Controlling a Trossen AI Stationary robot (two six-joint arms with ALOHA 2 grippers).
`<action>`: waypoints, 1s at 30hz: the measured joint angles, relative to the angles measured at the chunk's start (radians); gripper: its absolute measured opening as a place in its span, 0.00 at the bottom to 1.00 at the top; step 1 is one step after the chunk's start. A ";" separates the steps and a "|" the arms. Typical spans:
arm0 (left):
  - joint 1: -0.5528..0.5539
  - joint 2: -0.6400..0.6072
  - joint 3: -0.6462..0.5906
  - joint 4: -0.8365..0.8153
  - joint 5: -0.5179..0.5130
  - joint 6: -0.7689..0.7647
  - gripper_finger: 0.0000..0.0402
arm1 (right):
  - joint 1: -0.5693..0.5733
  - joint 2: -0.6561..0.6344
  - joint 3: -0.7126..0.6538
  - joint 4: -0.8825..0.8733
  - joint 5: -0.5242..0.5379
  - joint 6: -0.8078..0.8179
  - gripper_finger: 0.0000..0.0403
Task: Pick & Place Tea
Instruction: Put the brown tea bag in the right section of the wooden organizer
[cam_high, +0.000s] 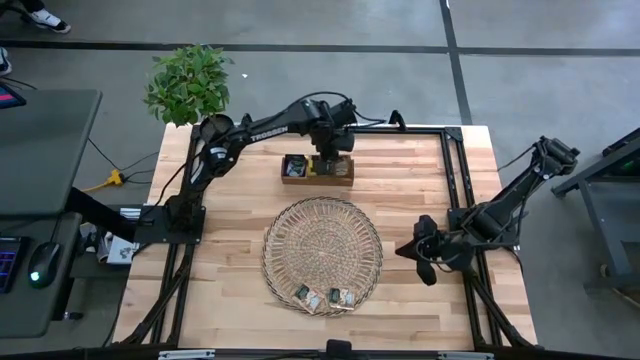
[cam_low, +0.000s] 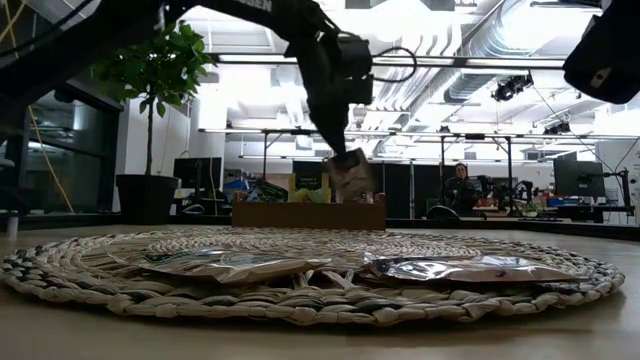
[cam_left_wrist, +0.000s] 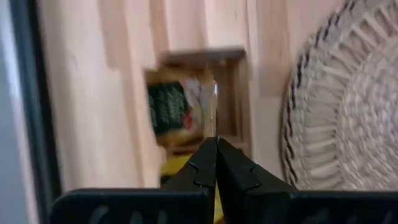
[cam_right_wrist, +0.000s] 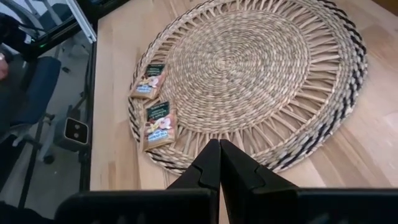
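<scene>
Two sachets (cam_right_wrist: 154, 107) at woven tray (cam_right_wrist: 323, 124) rim, table (cam_high: 420, 170) bare around.

The bench (cam_high: 420, 190) is pale wood in long light planks. The round woven tray (cam_high: 322, 245) is straw-beige, coiled in rings, with dark flecks around its rim. Two tea sachets (cam_right_wrist: 155, 115) on it are tan with dark green label panels. The small box (cam_high: 318, 168) is brown wood. Both arms are black, fingers (cam_right_wrist: 208, 168) included. The potted plant (cam_high: 188, 82) is leafy green.
</scene>
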 joint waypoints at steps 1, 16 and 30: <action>0.000 0.005 0.005 0.012 0.000 0.003 0.00 | -0.004 0.000 0.000 -0.001 -0.004 0.000 0.00; 0.001 0.013 0.002 0.026 -0.065 -0.008 0.00 | -0.020 0.000 0.000 -0.004 -0.043 -0.002 0.00; 0.000 0.013 0.002 0.008 -0.058 -0.012 0.16 | -0.020 0.000 0.000 -0.005 -0.058 -0.002 0.00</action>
